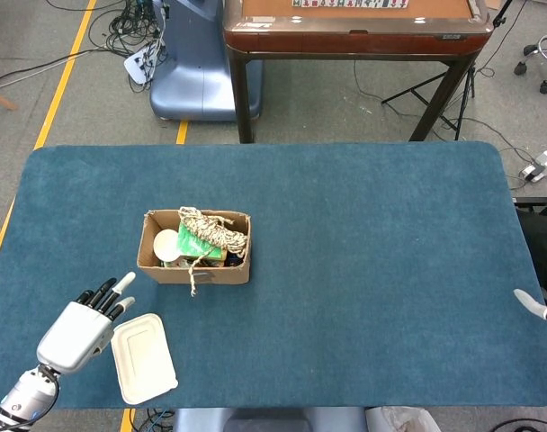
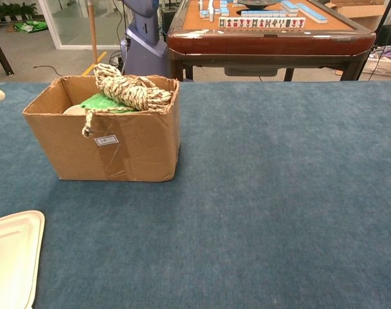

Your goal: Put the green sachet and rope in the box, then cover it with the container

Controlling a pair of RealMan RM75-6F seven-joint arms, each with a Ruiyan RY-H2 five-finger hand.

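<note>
A brown cardboard box [image 2: 112, 145] stands open on the blue felt-covered table [image 2: 279, 206]. A coil of beige braided rope [image 2: 128, 89] lies across its top, one end hanging over the front wall. A green sachet [image 2: 105, 103] shows beneath it. A white plastic container [image 2: 10, 261] lies flat near the bottom-left corner.

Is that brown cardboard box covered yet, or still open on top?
Open. The brown cardboard box shows its rope and green sachet from above; the white container lies on the table beside it.
</note>
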